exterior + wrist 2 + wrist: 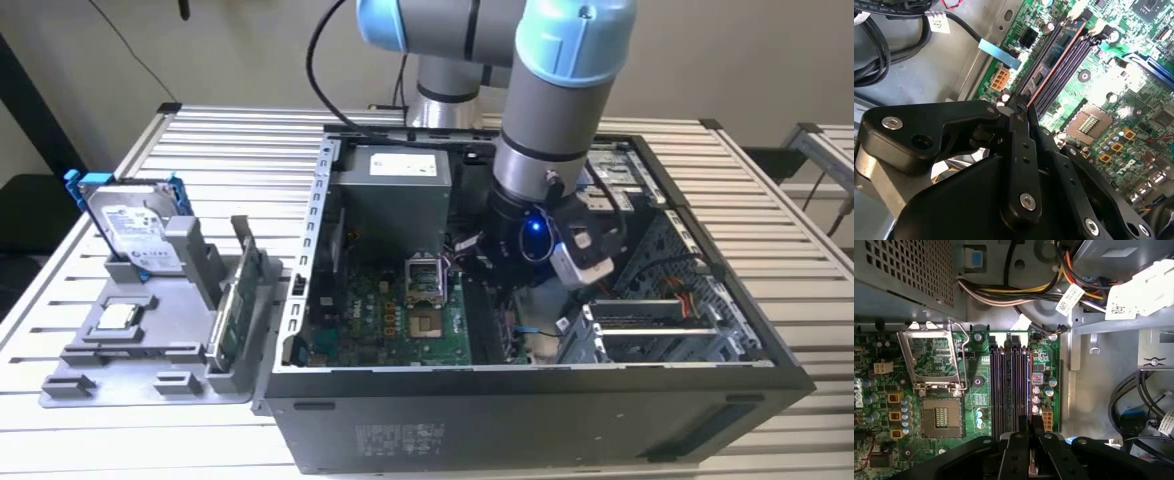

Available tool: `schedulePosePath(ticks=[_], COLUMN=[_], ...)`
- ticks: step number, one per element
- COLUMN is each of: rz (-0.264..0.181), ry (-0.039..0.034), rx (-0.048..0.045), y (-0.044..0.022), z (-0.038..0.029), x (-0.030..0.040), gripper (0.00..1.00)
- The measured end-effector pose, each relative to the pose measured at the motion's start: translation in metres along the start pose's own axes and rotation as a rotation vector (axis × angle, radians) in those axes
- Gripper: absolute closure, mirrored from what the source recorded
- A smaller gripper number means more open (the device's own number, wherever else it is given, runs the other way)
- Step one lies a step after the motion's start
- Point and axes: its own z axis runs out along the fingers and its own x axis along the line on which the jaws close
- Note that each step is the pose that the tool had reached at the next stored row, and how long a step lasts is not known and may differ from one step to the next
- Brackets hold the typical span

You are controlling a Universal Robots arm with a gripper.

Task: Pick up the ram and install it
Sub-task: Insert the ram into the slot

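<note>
I am reaching down into the open computer case (561,390), which is lying on the slatted bench (214,150). In the exterior view my arm is going down near the middle of the case, over the green motherboard (400,320).

In the second wrist view my pincer (1021,107) is closed on the ram (1056,62), gripping it by its near end. The ram is a thin dark stick with a copper-coloured edge, and it is lying along the row of dark memory slots (1069,65) on the motherboard. It is sitting in the slot line nearest to the metal wall of the case (I cannot tell if it is pressed fully down). In the first wrist view the black fingers (1019,440) are meeting just at the near end of the memory slots (1009,385), and the reddish edge of the ram (1030,385) is running along the side of the slots that is nearest to the small capacitors.

Beside the slots, the empty processor socket (940,417) with its open metal frame is showing. A bundle of coloured cables (1019,292) is crossing beyond the motherboard.

At the exterior view's left, a grey holder (147,340) is standing on the bench, well apart from my pincer. It is carrying a silver hard drive (134,235) in a blue frame, standing upright, and a green circuit card (234,300) on its edge.
</note>
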Motion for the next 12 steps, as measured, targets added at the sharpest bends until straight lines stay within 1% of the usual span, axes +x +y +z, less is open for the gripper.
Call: schedulePosePath(ticks=[7,12], rz=[0.0,0.0], ry=[0.0,0.0], rx=[0.0002,0.0002], y=[-0.0004,-0.0005], z=[0.0046,0.007], x=[0.0028,0.0032], gripper=[0.86,0.86])
